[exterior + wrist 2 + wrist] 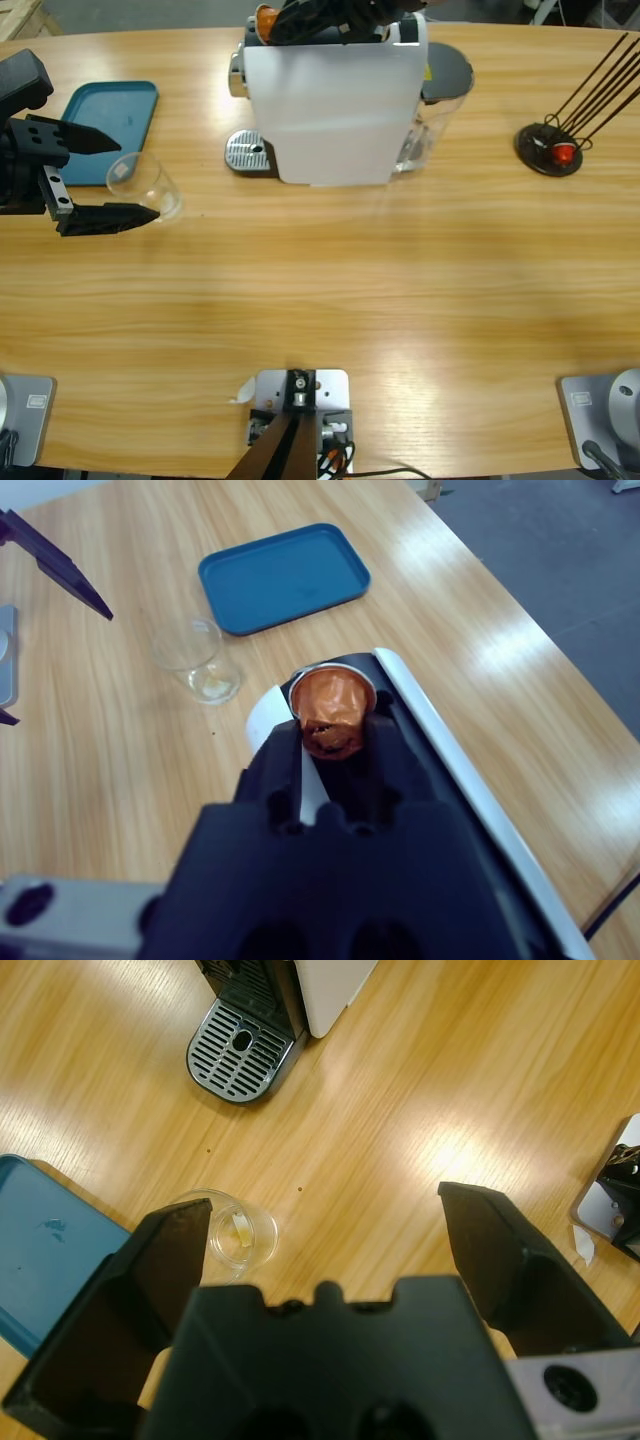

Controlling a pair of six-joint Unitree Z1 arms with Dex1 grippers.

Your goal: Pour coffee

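Left gripper (125, 176): jaws spread wide, flanking the glass (148, 186) from the bench's left end; nothing held; likely lined up to close on it.
Glass: one, clear, upright on the bench (330, 300), just beside the tray (112, 130); well apart from the machine's grille (246, 152), so not yet under the spout.
Coffee: none visible as dark liquid; only a faint pale trace at the glass bottom; brewing judged not yet done.
Right gripper (335, 742): closed on a capsule (332, 712), orange, held over the machine's top (425, 730); probably for loading.
Machine (335, 105): one, white, at the bench's far edge, grille bare.
Capsules: two counted, one in the right gripper, one red on the rack (552, 148) at far right.
Tray: one, blue, nothing on it.
Next need: glass to grille, capsule seated.
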